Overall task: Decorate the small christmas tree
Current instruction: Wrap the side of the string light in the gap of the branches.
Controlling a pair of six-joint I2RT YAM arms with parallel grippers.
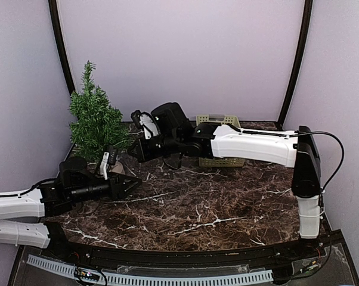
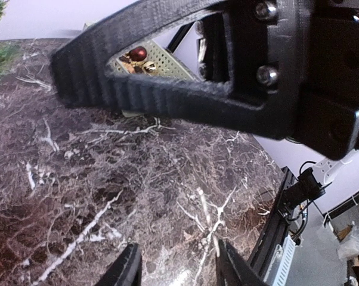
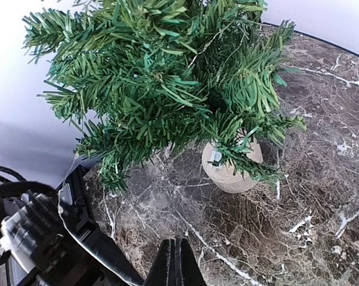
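Right wrist: small christmas tree [image 3: 167,77] stands back-left on the table [image 3: 322,179], just ahead of your right fingers [image 3: 169,268] (pinched shut, nothing visible in them); left fingers [image 2: 129,271] parted, empty; drive forward and you'd likely topple it.

The small christmas tree [image 1: 96,125] stands back left on the worktop [image 1: 191,208]; the right arm [image 1: 251,146] stretches toward it before a basket [image 1: 224,121].

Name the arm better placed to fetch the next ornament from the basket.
Left, probably: the left gripper is open, empty and faces the basket; the right gripper is shut, pointing at the tree.
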